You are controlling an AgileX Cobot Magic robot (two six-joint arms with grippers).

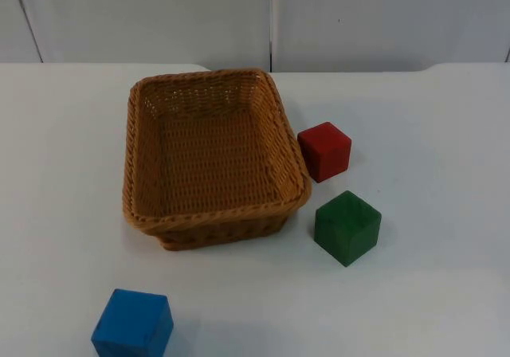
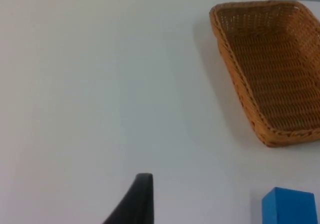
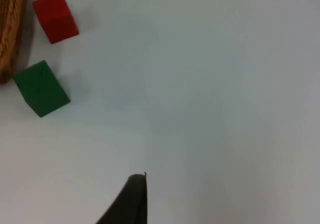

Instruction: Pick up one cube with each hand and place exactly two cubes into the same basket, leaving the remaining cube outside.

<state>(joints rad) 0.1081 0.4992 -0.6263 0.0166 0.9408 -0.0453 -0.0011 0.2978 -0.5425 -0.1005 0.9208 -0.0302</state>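
White bench (image 1: 446, 134), wicker basket (image 1: 211, 154) empty; red cube (image 1: 324, 151), green cube (image 1: 347, 227) beside it, blue cube (image 1: 133, 324) apart. Left gripper (image 2: 137, 201), right gripper (image 3: 131, 200) waiting, opening untellable. Approach squarely from above.

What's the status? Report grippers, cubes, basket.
Both grippers clear of cubes. Woven wicker basket empty. Red cube, green cube, blue cube on table outside.

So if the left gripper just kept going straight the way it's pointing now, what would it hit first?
Probably nothing but bare white table. In the left wrist view its fingertip faces open surface; the basket and blue cube lie off to one side, though depth is hard to judge.
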